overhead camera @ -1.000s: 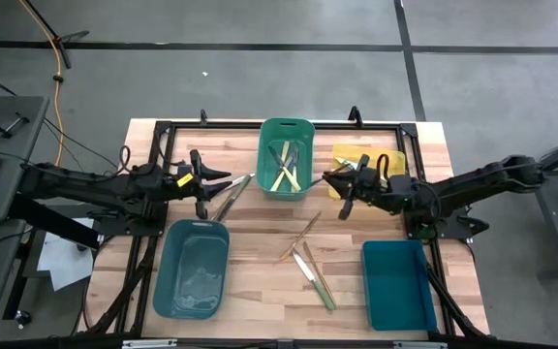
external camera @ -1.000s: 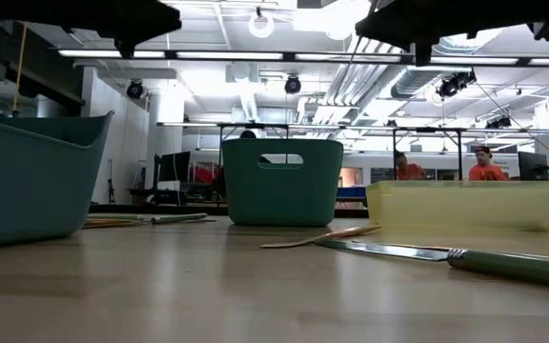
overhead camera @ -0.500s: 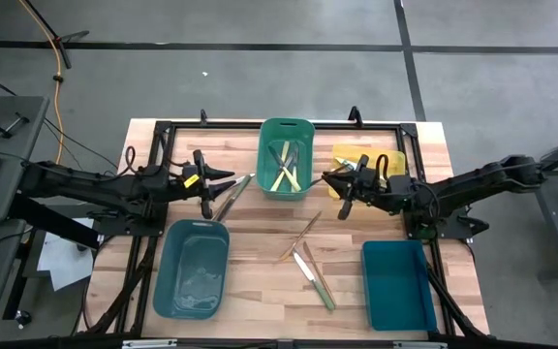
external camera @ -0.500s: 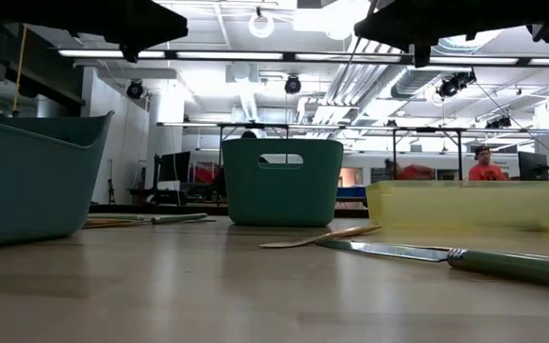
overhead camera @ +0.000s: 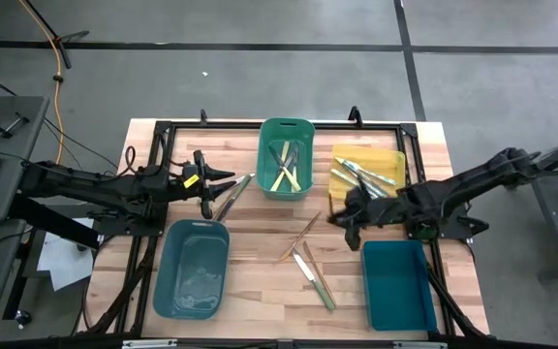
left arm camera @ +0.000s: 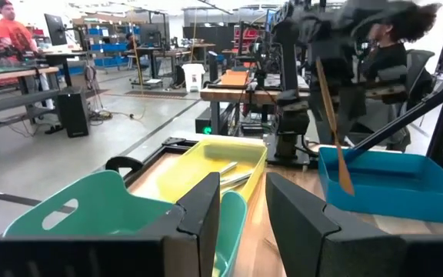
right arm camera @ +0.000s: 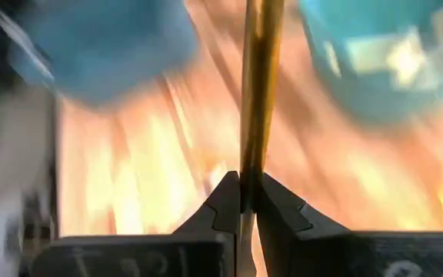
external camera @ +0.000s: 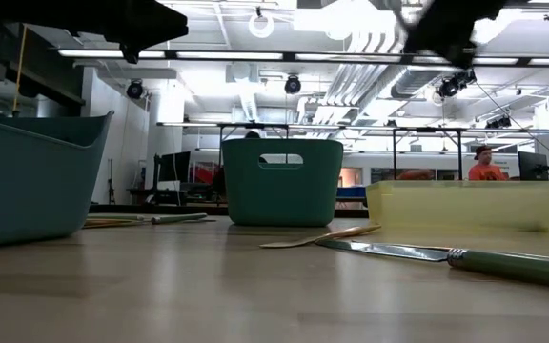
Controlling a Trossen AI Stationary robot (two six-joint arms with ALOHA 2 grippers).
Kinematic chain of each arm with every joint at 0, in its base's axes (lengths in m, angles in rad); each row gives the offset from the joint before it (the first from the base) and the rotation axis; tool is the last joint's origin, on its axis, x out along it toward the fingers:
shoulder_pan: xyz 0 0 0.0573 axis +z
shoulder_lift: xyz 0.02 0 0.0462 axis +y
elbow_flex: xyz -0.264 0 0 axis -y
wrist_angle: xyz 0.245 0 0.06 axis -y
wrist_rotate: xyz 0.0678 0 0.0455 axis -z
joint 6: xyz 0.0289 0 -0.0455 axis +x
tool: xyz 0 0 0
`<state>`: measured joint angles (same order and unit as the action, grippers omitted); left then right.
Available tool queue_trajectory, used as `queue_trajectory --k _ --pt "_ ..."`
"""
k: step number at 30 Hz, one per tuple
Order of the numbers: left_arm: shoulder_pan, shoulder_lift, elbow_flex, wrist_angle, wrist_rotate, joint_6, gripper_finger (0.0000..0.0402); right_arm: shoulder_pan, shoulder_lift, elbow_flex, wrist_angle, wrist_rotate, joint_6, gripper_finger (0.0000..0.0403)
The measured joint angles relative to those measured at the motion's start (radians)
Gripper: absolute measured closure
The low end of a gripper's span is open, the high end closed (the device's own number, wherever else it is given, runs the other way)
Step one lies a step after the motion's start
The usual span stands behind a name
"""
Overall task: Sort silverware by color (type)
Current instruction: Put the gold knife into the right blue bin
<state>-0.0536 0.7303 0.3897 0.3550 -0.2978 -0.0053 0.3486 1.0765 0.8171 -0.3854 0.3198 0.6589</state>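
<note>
Biggest worry here is the right gripper: it's pinching a thin brown-handled utensil right at its end, jaws pressed tight, with most of the piece sticking out past the fingertips. It's hovering over the table between the yellow bin and the blue bin, and that view is blurry, so I'd guess any fast swing could twist the utensil or fling it loose.

The left gripper sits partly spread and empty near two utensils beside the green bin. More loose silverware lies mid-table, easy to knock.
</note>
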Motion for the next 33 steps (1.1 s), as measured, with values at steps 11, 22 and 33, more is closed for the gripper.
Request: queue_trajectory --k 11,22,33 --pt "0.000 0.000 0.000 -0.005 0.000 -0.012 0.0300 0.314 0.297 0.402 -0.875 -0.284 0.763 0.0387" --pt "0.000 0.000 0.000 -0.034 0.000 -0.046 0.0300 0.472 0.369 0.240 -0.680 -0.462 1.226 0.0387" --pt "0.000 0.000 0.000 -0.016 -0.001 -0.043 0.0300 0.499 0.369 0.020 -0.461 -0.568 1.277 0.0387"
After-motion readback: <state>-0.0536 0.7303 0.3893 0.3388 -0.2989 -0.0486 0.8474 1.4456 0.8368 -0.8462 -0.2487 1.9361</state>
